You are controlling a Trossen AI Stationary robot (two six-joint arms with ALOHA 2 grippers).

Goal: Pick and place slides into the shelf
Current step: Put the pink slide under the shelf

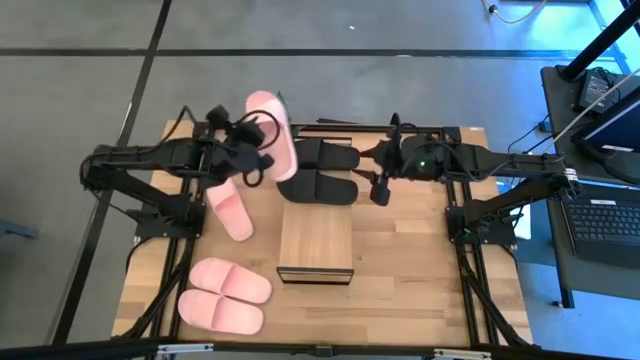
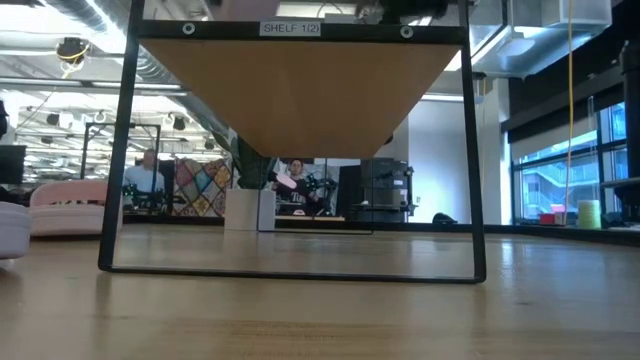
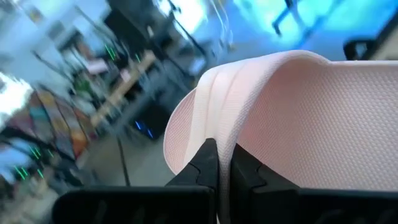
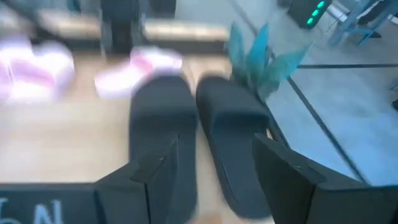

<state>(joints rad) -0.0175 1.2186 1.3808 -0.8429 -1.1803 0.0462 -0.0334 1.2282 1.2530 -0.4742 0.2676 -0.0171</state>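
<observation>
My left gripper (image 1: 260, 160) is shut on a pale pink slide (image 1: 271, 132), raised above the table's far left part. Its partner (image 1: 230, 210) lies flat on the table just nearer. A second pink pair (image 1: 225, 295) rests side by side at the near left and shows in the low view (image 2: 60, 205). The black pair (image 1: 325, 172) lies on its soles at the far middle. My right gripper (image 1: 380, 188) hangs open above the black pair (image 4: 205, 118), both fingers at its right end, touching nothing. The shelf (image 1: 316, 243) stands in the table's middle, its far part under the black pair. My left gripper pinches a thin edge of the pink slide (image 3: 211, 134) between its two shut fingers (image 3: 205, 165); whether that edge is sole rim or strap, I cannot tell. The fingers come nearly level from the table's left. The slide is lifted clear of the table, stretching away beyond the fingers.
The low view looks under the shelf's wood top (image 2: 300, 90) between its thin dark legs (image 2: 118, 150). Bare tabletop (image 1: 420, 270) lies to the right of the shelf. A laptop (image 1: 605, 225) sits on a bench beyond the table's right edge.
</observation>
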